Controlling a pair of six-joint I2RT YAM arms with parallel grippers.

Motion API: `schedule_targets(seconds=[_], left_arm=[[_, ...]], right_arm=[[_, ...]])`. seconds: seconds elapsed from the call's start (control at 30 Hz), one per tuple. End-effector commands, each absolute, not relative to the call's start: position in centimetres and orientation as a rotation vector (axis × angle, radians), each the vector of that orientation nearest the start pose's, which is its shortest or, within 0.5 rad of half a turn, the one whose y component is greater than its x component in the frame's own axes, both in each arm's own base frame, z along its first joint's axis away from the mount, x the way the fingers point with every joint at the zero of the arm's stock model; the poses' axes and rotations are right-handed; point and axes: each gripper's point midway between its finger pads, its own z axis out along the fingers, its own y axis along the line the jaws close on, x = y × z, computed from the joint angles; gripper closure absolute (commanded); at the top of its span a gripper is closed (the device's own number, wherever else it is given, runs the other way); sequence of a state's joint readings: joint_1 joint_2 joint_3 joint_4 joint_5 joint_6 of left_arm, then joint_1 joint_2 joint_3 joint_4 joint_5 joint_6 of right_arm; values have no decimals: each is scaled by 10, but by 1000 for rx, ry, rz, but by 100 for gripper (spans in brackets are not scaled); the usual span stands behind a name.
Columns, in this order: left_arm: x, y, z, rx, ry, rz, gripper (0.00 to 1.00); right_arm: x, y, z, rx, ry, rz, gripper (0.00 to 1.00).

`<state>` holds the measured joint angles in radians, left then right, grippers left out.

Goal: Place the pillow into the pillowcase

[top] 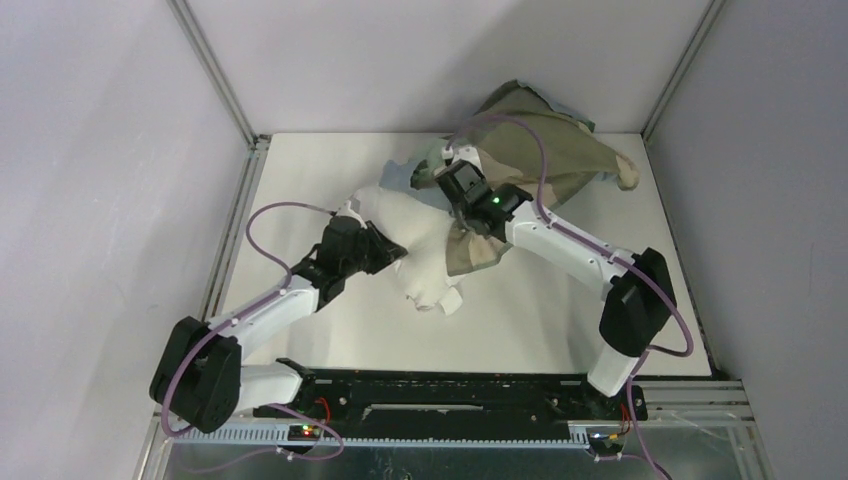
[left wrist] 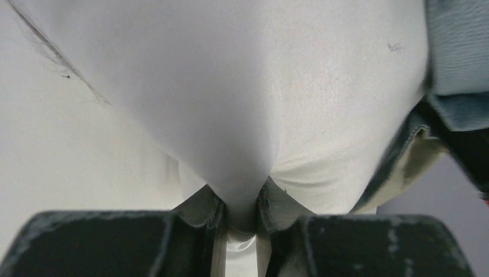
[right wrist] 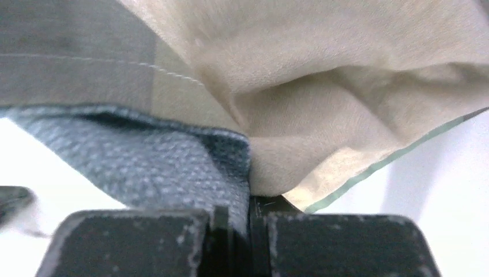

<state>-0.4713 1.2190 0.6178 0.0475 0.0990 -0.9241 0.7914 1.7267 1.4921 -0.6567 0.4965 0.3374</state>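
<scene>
The off-white pillow (top: 425,240) lies mid-table, its far end under the pillowcase's mouth. My left gripper (top: 392,250) is shut on a pinched fold of the pillow (left wrist: 248,115) at its near left side. The pillowcase (top: 540,150) is a wrinkled sack showing its beige-green inner side, bunched at the back right and draped down over the pillow. My right gripper (top: 450,172) is shut on the pillowcase's edge, with blue-grey cloth (right wrist: 150,167) and beige lining (right wrist: 323,115) pinched between the jaws.
The white table (top: 560,310) is bounded by walls on three sides with metal corner rails (top: 222,95). The pillowcase's far end rests against the back wall. Purple cables loop over both arms. The arm bases sit on the black rail (top: 440,390) at the near edge.
</scene>
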Motion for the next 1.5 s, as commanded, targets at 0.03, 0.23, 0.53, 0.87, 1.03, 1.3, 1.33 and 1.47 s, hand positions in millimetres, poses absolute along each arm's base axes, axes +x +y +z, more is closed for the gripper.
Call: schedule_targets(seconds=[0.03, 0.23, 0.53, 0.87, 1.03, 1.3, 1.33, 1.47], left_arm=[[317, -221, 166, -405, 2120, -927, 100], [326, -255, 222, -372, 2034, -1036, 100], [302, -248, 258, -535, 1919, -1117, 100], [305, -242, 272, -780, 1843, -1244, 100], [308, -242, 275, -780, 1843, -1228, 100], [307, -238, 279, -759, 1855, -1187, 100], [306, -237, 281, -755, 1855, -1183, 100], [304, -236, 284, -733, 1861, -1167, 100]], right_arm=[[329, 325, 270, -405, 2193, 293, 100], [230, 440, 352, -742, 2045, 676, 100], [269, 396, 354, -623, 2098, 700, 86], [245, 274, 386, -368, 1974, 495, 6], [229, 202, 346, -125, 1995, 459, 5], [236, 143, 221, 114, 2141, 285, 17], [238, 138, 205, 128, 2161, 263, 21], [252, 136, 177, 162, 2178, 218, 28]])
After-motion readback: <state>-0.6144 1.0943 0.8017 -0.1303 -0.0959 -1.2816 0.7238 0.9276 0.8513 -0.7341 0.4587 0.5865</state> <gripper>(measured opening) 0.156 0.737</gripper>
